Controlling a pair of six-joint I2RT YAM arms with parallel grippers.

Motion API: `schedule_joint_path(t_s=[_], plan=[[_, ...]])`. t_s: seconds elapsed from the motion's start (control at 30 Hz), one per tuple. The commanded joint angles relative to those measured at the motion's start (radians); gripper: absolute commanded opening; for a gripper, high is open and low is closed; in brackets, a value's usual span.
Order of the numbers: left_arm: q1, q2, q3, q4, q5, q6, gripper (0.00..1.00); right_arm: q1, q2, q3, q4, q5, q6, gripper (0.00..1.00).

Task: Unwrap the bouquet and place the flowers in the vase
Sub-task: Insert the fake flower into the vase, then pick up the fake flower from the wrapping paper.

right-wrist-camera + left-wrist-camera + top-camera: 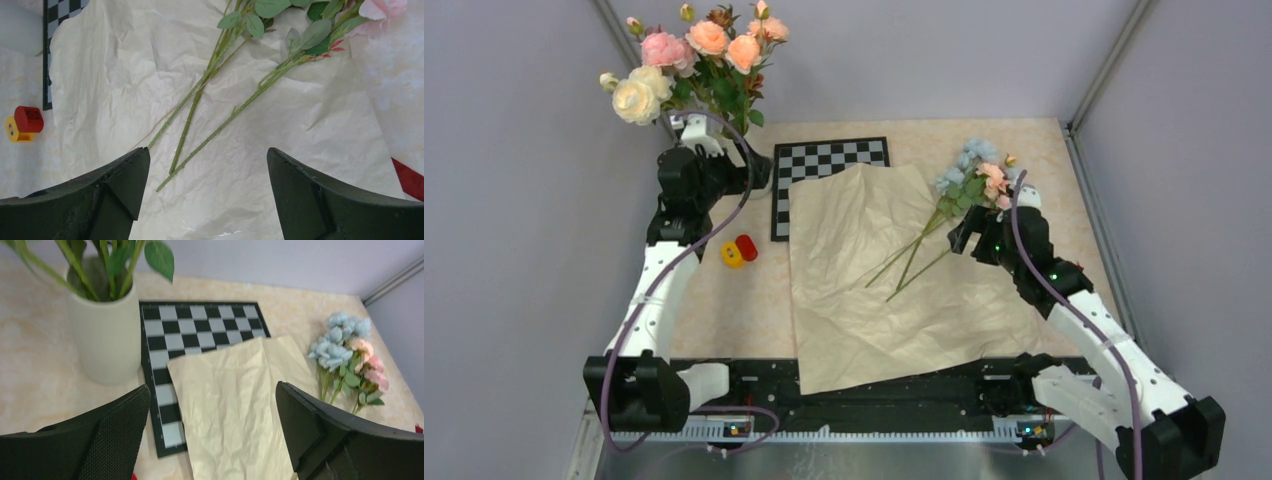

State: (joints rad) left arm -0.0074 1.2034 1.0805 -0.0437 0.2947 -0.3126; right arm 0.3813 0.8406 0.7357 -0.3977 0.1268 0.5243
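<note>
Flowers [969, 185] on spread paper [864, 290]; right claw [207, 159] near (jaws wide)

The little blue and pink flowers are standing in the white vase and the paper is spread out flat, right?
Not quite. The blue and pink flowers are not in the white vase; they lie on the paper, as the top view shows. The paper is spread out flat.
</note>
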Motion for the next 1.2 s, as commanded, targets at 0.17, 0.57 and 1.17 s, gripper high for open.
schedule_joint_path(t_s=[0.17, 0.57, 1.17], plan=[[0.0, -0.138, -0.101, -0.163, 0.007, 0.041, 0.99, -0.012, 0.221, -0.011, 0.189, 0.079, 0.162, 0.83], [-0.029, -0.196, -0.11, -0.174, -0.004, 0.058, 0.99, -0.117, 0.491, -0.067, 0.424, 0.063, 0.242, 0.74], [-0.074, -0.202, -0.114, -0.188, -0.04, 0.079, 0.99, -0.145, 0.699, -0.081, 0.617, 0.061, 0.253, 0.58]])
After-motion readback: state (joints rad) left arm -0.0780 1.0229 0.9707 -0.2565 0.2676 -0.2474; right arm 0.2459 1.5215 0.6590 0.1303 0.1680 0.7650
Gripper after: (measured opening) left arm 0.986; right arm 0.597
